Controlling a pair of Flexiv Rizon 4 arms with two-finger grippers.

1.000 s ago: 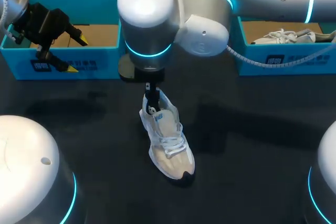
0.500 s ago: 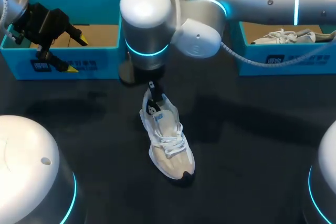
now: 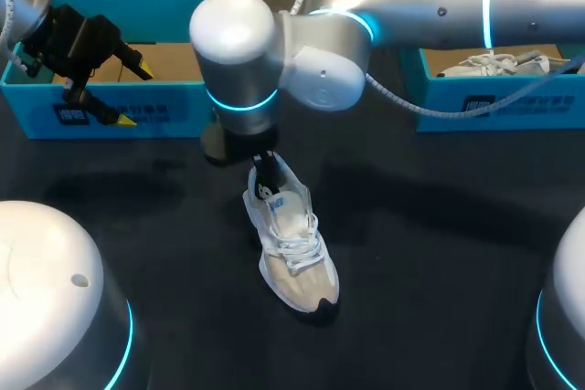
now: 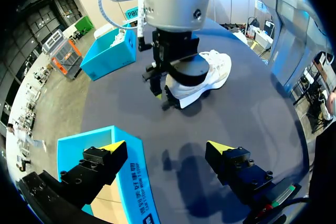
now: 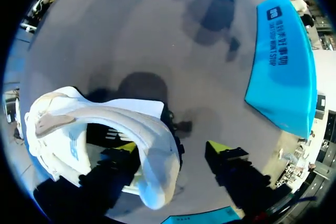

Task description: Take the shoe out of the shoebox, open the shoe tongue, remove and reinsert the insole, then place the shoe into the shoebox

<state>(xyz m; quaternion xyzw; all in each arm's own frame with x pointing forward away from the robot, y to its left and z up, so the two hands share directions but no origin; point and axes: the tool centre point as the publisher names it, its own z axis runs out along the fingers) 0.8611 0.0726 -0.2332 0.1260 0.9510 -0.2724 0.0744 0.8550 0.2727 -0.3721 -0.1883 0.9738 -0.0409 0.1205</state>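
A white and beige shoe point(image 3: 291, 246) lies on the dark table, toe toward me, its laces tied. My right arm reaches past the middle, and its gripper point(image 3: 265, 176) stands over the shoe's heel. In the right wrist view the right gripper point(image 5: 176, 150) straddles the heel wall point(image 5: 149, 140): one finger is inside the shoe, the other outside with a gap, so it is open. My left gripper point(image 3: 132, 93) hangs open and empty over the front wall of the left blue shoebox point(image 3: 174, 107). From the left wrist, the left gripper point(image 4: 167, 148) looks toward the shoe point(image 4: 207, 72).
A second blue shoebox point(image 3: 494, 102) at the back right holds another white shoe point(image 3: 489, 63). The left shoebox's cardboard floor point(image 3: 178, 61) is bare. Dark tabletop point(image 3: 439, 253) surrounds the shoe on all sides.
My right arm's wrist has shifted a little to the left above the heel, and its fingers have drawn somewhat closer together. The shoe and the left arm have not moved.
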